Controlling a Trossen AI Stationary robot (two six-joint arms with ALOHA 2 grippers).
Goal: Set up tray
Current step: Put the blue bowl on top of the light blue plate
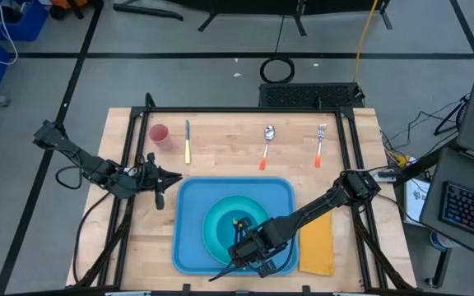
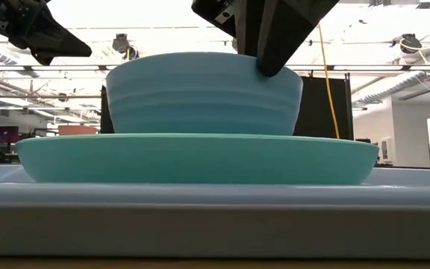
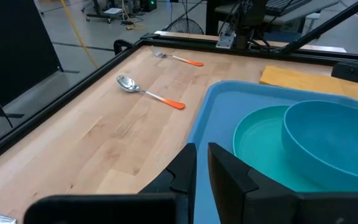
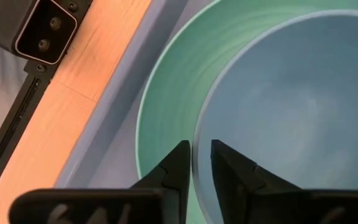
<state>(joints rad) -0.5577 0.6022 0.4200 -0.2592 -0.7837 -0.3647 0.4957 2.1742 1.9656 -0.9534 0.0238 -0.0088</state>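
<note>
One tray (image 1: pixel 189 247) carries one plate (image 1: pixel 214 224), one bowl (image 2: pixel 204 93); right gripper (image 4: pixel 194 163) jaws narrowly straddle its rim; left gripper (image 1: pixel 169 177) jaws nearly closed, empty.

Robotics lab, taped grey floor (image 1: pixel 220 70), framed wooden table (image 1: pixel 220 148), ceiling strip lights (image 2: pixel 364 67), monitors (image 2: pixel 6 136)

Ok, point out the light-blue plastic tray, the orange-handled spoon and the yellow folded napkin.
Light-blue plastic tray (image 1: pixel 189 215), high view, bare floor.
Orange-handled spoon (image 3: pixel 149 93), left wrist view, shaft.
Yellow folded napkin (image 1: pixel 317 243), high view, middle.
</note>
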